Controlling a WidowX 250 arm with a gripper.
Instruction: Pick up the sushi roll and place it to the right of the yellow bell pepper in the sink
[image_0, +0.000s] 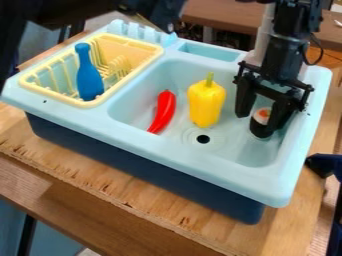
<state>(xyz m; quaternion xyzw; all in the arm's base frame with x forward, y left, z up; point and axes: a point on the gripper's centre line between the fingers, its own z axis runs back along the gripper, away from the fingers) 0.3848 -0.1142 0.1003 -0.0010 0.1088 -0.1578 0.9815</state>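
Sushi roll (259, 126), a toy one, is in the right-hand part of the sink (194, 156), low in the gripper's (259, 123) reach. The jaws stand spread, one on each side of the roll; whether either touches it, I cannot tell. The step in hand looks like lining up a grasp. To take hold, the next move calls for centring the jaws on the roll, low enough for a good bite, then closing them gently, since something so short and rounded could roll or tip if one side presses first.

Counting from near to far: one wooden tabletop (107, 182) under the sink; one sink; one drain hole (203, 139) near the front of its basin; one sushi roll to the right of that; one red chili (163, 111) in the left part of the sink's basin; one yellow pepper (206, 102) towards its middle; one blue bowling pin (89, 75) upright in the rack; and one yellow dish rack (137, 42) at the sink's left end. That makes three toy foods in the sink's basin.
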